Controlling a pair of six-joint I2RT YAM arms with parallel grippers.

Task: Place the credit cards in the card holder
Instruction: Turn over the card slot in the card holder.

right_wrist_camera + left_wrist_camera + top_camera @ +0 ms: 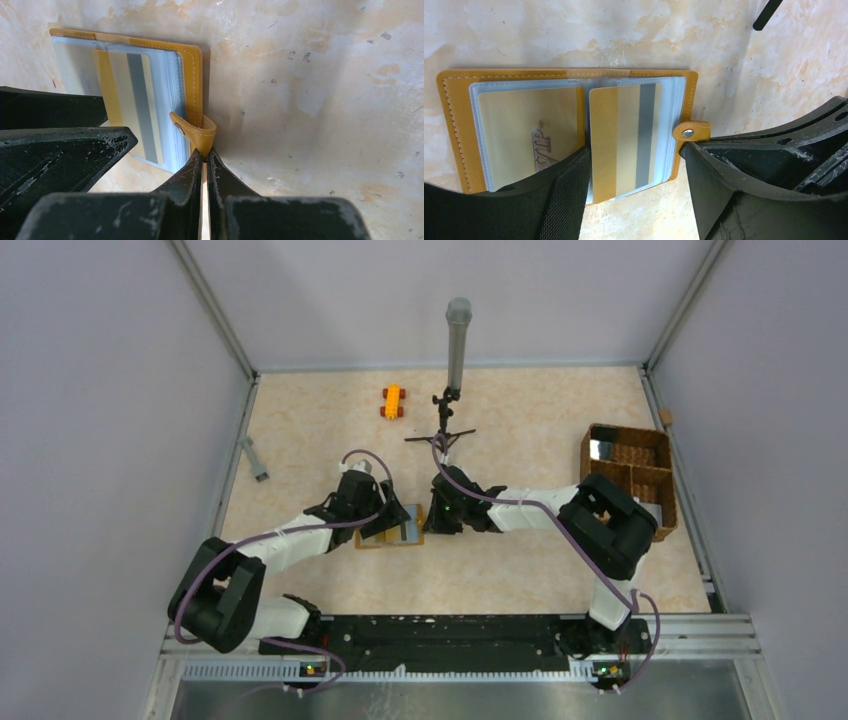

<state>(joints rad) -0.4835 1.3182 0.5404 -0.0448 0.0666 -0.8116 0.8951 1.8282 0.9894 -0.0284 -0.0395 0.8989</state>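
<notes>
Card holder (454, 125) lies open flat under the left gripper (635, 150), jaws apart. Striped credit card (624, 140) sits sleeved between them. Gold credit card (524, 120) beside the left finger reads "VIP". Right gripper (204, 152) jaws are pressed together, snap tab (197, 131) at their tips.

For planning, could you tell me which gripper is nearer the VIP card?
Left. The left gripper has a finger over the VIP card; the right gripper is at the snap tab.
</notes>
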